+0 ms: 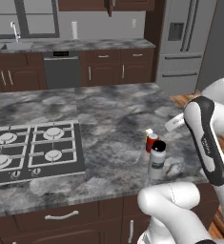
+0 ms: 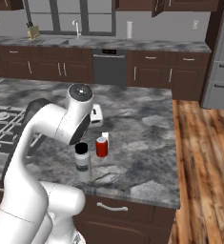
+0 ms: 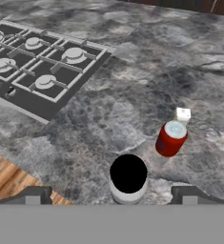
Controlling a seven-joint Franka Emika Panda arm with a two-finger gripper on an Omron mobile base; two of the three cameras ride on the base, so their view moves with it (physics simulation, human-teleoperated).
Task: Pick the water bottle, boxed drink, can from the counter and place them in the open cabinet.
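- No brand name or legible writing can be made out on any item; marks are too small to read.
- Tall pale grey-white cylindrical water bottle [image 3: 128, 181] with a narrower shoulder and a smooth black cap stands upright on the grey marbled stone worktop [image 1: 113, 119], near its front edge.
- Short red cylindrical can [image 3: 170, 138] with a silver top stands just beyond the bottle, close beside it; a bluish mark on its side is indistinct.
- Small cream rectangular boxed drink [image 3: 183, 114] stands directly behind the can, partly hidden by it in the base views.
- The two-finger gripper [image 3: 111, 195] hovers above the bottle's cap, its dark fingertips [image 3: 35, 195] spread wide on either side and holding nothing.
- Black gas cooktop [image 1: 32, 150] with several round burners and pale grates is set flush into the worktop, well apart from the three items.
- Dark reddish-brown wooden wall cabinet [image 1: 106, 5] hangs over the far counter; its interior cannot be seen.
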